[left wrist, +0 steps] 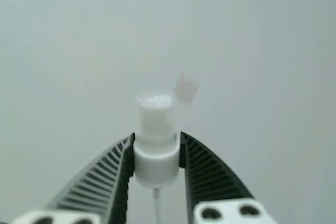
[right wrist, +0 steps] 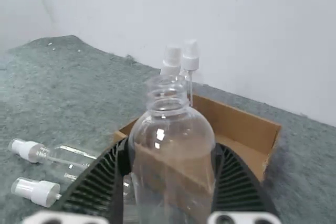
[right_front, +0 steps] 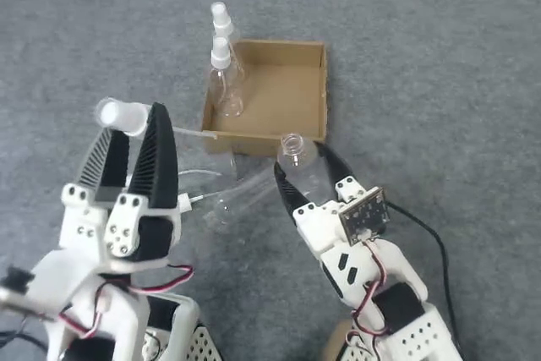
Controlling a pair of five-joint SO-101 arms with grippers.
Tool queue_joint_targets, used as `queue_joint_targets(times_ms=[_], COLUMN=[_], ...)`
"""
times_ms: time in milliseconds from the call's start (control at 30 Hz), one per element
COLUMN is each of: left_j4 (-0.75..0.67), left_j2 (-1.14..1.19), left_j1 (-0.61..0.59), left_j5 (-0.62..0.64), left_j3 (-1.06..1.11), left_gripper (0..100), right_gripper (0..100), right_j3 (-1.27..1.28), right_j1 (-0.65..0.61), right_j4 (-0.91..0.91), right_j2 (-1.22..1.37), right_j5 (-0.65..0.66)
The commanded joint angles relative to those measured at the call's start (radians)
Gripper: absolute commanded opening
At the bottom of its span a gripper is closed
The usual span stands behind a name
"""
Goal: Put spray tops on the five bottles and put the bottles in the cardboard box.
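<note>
The left gripper (right_front: pixel 135 124) is at 8 o'clock on the grey carpet (right_front: pixel 439 82), lifted up high. It pinches a white spray top (right_front: pixel 118 116) by its round collar. I think the top is small, light and hard. The thin tube under it looks bendy, so the collar is the good place to hold.

The right gripper (right_front: pixel 308 171) is at 5 o'clock and points to about 11 o'clock. Its two fingers hug the fat middle of an open bottle (right_front: pixel 293 151), with the mouth up and no top on it. The bottle looks clear, smooth and very light. I think it could slip or squash if squeezed hard, so holding the wide belly is best.

Between the two arms, near the middle, two more bottles (right_front: pixel 232 196) lie flat on the carpet. In the right wrist view they have loose white tops beside them.

Farther off, at 12 o'clock, sits the cardboard box (right_front: pixel 324 90), just behind the open bottle. Two bottles with tops (right_front: pixel 226 82) stand in its 9 o'clock side
</note>
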Motion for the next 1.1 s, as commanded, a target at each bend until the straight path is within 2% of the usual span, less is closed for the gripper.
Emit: queue_joint_targets(times_ms=[0,133,333,667,867,1067], left_j4=[0.003,0.051,0.051,0.057,0.135,0.155], left_j2=[-0.054,-0.064,-0.063,-0.063,-0.063,-0.063], left_j1=[-0.009,-0.009,-0.008,0.003,0.127,0.146], left_j5=[0.083,0.107,0.106,0.143,0.114,0.095], left_j3=[-0.028,-0.038,-0.045,-0.11,-0.114,-0.101], left_gripper=[1,1,1,1,1,1], right_gripper=[7.2,7.0,7.0,7.0,7.0,7.0], right_j3=[0.026,0.028,0.028,0.028,0.028,0.028], right_j1=[-0.062,-0.107,-0.113,-0.206,-0.214,-0.214], right_j4=[-0.094,-0.081,-0.081,-0.051,-0.051,-0.051], right_j2=[-0.018,-0.016,-0.016,-0.015,-0.015,-0.015], right_j5=[0.012,0.012,0.008,0.006,0.011,0.011])
